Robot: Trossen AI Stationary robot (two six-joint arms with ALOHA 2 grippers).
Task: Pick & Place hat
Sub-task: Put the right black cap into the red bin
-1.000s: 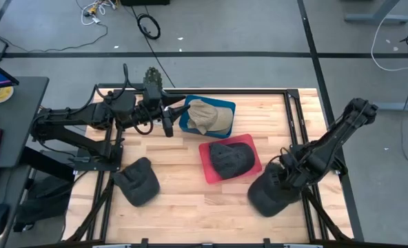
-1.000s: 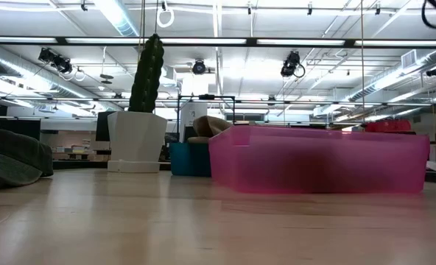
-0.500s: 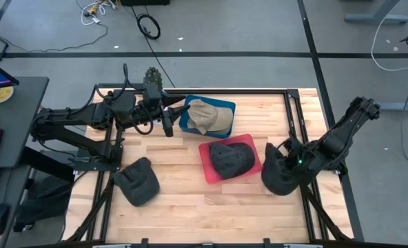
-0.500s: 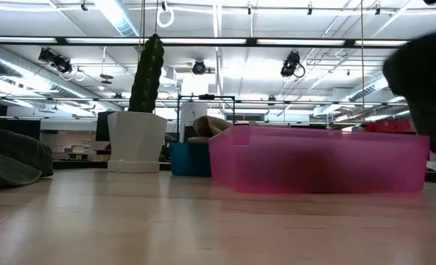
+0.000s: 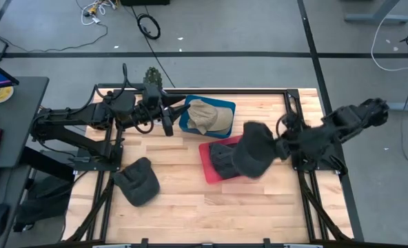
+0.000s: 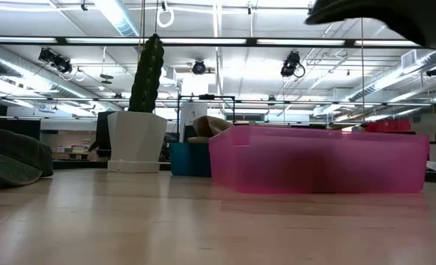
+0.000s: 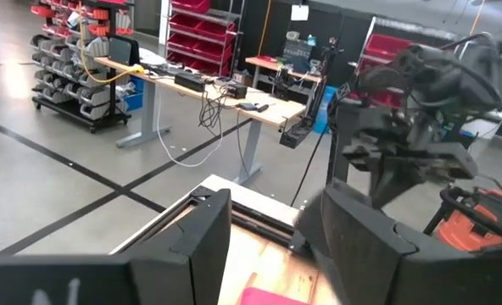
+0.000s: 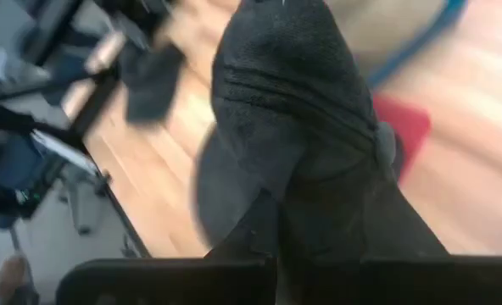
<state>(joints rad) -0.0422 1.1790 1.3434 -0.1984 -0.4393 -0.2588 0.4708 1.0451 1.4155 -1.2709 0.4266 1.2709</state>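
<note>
My right gripper (image 5: 278, 147) is shut on a dark grey hat (image 5: 252, 151), held in the air over the right part of the red tray (image 5: 205, 153). The low view shows this hat (image 6: 380, 13) high above the pink-red tray (image 6: 321, 158). A second dark hat (image 5: 222, 158) lies inside the red tray. A tan hat (image 5: 207, 117) lies in the blue tray (image 5: 226, 107). A third dark hat (image 5: 136, 181) rests on the table near its left front. My left gripper (image 5: 169, 118) waits open beside the blue tray's left side. My right gripper holds the dark grey hat by its right-hand edge (image 5: 269, 147), coming slanted down from the table's right side. In the right wrist view the hat's cloth (image 8: 319, 229) covers the fingers, so the exact hold is hidden. The hat is lifted clear and stretches out leftward from the gripper.
A cactus in a white pot (image 6: 138, 110) stands at the table's far left, by the left arm (image 5: 87, 120). The black table frame (image 5: 297, 103) runs along the edges. Bare wood (image 5: 211, 207) lies along the near side. A desk with devices (image 5: 4, 117) stands left of the table.
My right gripper has carried the dark grey hat up off the table's near right corner and swung it toward the left and the far edge. The hat is now lifted clear over the red tray. The left arm has kept still.
</note>
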